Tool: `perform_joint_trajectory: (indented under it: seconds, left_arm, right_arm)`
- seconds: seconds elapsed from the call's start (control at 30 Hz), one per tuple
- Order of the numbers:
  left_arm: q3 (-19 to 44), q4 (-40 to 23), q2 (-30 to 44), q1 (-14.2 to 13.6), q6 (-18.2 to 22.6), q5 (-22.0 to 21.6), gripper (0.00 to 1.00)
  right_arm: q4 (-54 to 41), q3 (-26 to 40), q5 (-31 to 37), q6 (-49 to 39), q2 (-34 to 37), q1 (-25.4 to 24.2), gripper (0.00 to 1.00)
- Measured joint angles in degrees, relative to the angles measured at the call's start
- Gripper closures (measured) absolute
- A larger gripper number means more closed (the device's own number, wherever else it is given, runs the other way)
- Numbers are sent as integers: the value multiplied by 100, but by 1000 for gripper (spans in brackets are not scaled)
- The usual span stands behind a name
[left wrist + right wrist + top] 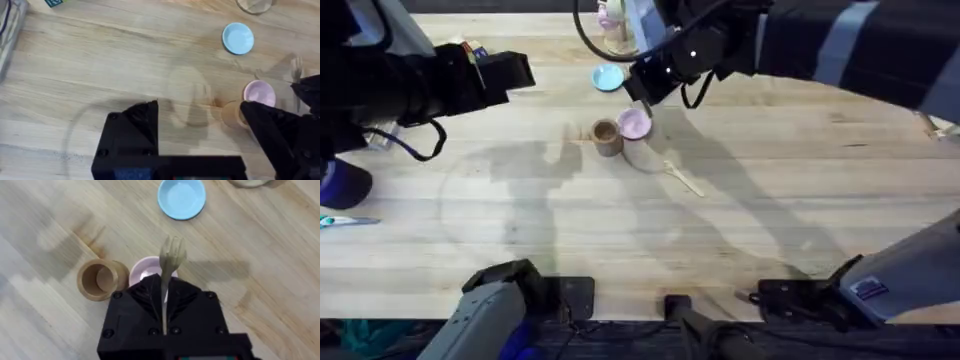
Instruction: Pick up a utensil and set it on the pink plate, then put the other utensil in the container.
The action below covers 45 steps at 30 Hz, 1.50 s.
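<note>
The right gripper (164,297), clamped on the fork (170,260), is hovering over the pink plate (142,272), at three o'clock from the container (100,279), ready to release.

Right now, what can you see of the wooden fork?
The fork is small, pale and wood-like, with short tines at its free end. The right gripper holds it by the handle, the black fingers closed on the slim shaft, so the tined end sticks out beyond them. It hangs above the pink plate, beside the tan container, and looks clear of the plate, though contact cannot be ruled out.
</note>
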Motion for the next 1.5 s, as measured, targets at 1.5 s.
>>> perform_joint_trajectory:
  seconds: [1.5]
  left_arm:
    - [0,-4,0,48,89,22,7]
  right_arm:
    - [258,6,-261,-94,834,55,967]
